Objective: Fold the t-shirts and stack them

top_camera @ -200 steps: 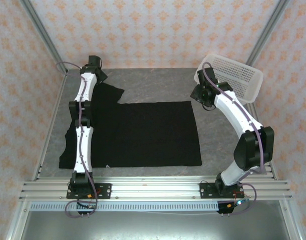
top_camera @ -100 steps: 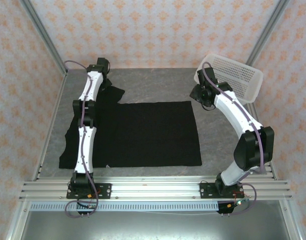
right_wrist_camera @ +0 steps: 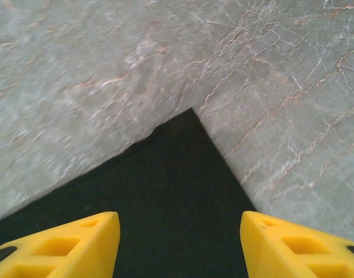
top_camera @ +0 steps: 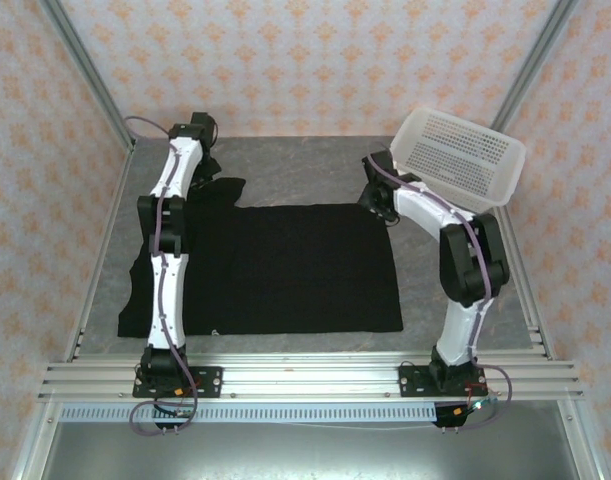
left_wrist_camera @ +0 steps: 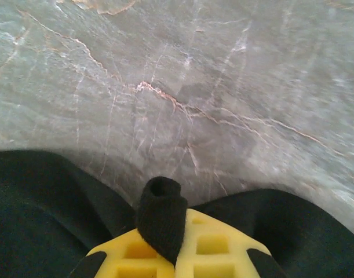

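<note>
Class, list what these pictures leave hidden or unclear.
- Top view: the left arm covers a strip of the t-shirt.
- Top view: the t-shirt's underside lies against the table.
- Left wrist view: bottom edge cuts off the left claw, shut on cloth.
- Right wrist view: bottom edge cuts off the open right claw.

The t-shirt [top_camera: 295,265] at centre frame is seen as plain black. The worktop [top_camera: 305,160] is marbled grey, veined in pale orange. The basket [top_camera: 465,160] at upper right is white and perforated. The fingers [right_wrist_camera: 66,243] are coloured yellow. The walls [top_camera: 315,60] are patterned with orange motifs on cream.
</note>
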